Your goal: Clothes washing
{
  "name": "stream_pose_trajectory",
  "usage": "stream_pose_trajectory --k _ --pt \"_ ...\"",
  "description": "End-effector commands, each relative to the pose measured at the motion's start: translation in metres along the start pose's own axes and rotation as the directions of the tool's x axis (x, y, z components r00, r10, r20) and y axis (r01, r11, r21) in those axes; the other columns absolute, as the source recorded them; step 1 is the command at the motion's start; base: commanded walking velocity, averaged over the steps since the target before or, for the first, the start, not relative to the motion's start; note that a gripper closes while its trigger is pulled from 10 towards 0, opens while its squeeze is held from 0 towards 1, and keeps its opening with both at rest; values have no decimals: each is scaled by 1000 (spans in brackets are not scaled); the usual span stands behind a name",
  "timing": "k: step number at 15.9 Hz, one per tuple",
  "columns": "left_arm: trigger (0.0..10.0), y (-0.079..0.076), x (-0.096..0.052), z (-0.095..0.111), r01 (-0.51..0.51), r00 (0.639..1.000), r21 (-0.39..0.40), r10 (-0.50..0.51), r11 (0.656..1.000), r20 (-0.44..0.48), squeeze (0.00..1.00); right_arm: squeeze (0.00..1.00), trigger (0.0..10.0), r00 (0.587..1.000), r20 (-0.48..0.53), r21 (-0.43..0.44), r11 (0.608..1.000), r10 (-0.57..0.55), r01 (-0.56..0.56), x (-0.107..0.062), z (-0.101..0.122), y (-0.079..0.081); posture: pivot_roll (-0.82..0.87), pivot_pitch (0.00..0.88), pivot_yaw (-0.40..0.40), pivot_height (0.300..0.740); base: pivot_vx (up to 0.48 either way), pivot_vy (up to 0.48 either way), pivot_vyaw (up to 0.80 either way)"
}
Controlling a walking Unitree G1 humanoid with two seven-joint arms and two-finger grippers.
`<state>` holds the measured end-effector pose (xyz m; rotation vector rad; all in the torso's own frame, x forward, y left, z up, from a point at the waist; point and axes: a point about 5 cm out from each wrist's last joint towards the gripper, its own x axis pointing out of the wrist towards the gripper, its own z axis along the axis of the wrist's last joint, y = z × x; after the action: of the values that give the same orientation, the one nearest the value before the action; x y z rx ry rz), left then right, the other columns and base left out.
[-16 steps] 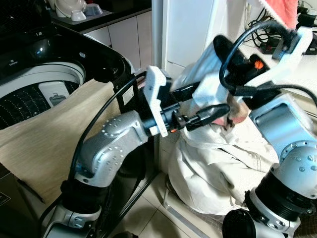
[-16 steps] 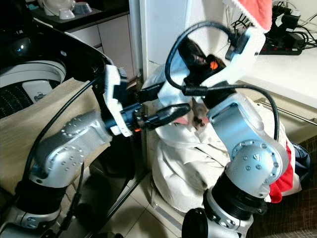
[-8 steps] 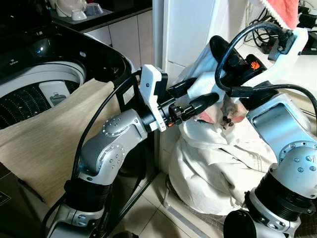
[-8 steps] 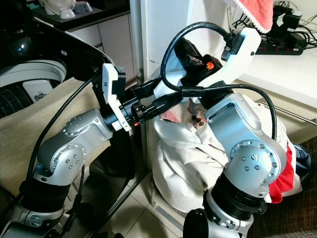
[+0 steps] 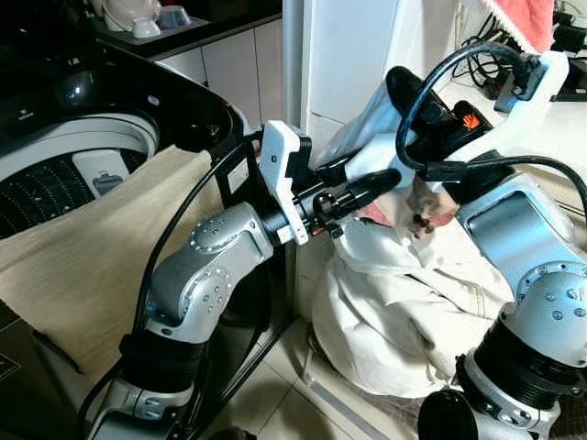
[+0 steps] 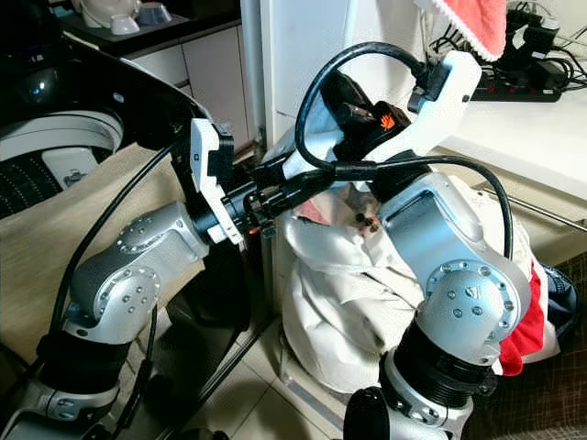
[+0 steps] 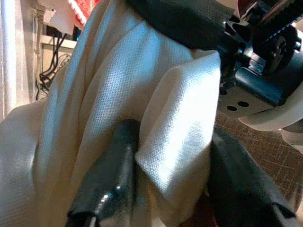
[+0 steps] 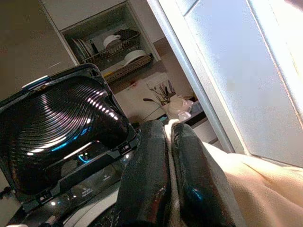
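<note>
The open washing machine [image 5: 83,156] at 10 o'clock already has a beige cloth [image 5: 92,266] draped over its rim. The white garment [image 5: 404,293] (at 3 o'clock) isn't loaded: only the right gripper pinches its fabric, and the left gripper [image 7: 165,156] is still open around it.

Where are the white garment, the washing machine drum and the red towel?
white garment [image 5: 404,293], left eye view, crumpled body.
washing machine drum [image 5: 46,188], left eye view, ribbed inner wall.
red towel [image 6: 468,23], right eye view, hanging edge.

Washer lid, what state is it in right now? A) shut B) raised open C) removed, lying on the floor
B: the dark ribbed washer lid stands raised behind the drum opening, and a beige cloth drapes over the washer's front rim.
</note>
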<state>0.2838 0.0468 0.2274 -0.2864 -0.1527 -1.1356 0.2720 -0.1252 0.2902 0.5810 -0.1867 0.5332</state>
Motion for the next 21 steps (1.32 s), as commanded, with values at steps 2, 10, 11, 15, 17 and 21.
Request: stream_pose_trajectory --k 2,10,11,15,17,21 --pt "0 0 0 4 1 1000 10 -1 1000 8 0 0 0 1000 -6 2 1000 12 -12 0 -2 2 -91 0 23 740 0 0 0" --pt "0 6 -4 5 -50 999 10 50 999 9 0 0 0 1000 -11 0 1000 26 -26 0 -4 4 -88 0 26 740 0 0 0" --pt "0 8 -5 6 -63 998 12 63 998 15 0 1000 7333 1000 -21 -10 1000 5 -6 1 -5 2 -88 0 25 740 0 0 0" --pt "0 29 -13 21 -179 983 57 176 982 60 0 1000 10000 996 -48 -16 997 79 -80 -1 -9 9 -83 0 25 740 0 0 0" --pt "0 53 -23 50 -307 949 154 290 939 126 0 0 10000 994 -72 -69 993 86 -91 -1 -10 13 -82 0 26 740 0 0 0" --pt "0 95 -49 136 -591 803 369 475 718 361 0 0 10000 989 -77 -106 985 126 -134 -2 -10 18 -78 0 24 740 0 0 0"
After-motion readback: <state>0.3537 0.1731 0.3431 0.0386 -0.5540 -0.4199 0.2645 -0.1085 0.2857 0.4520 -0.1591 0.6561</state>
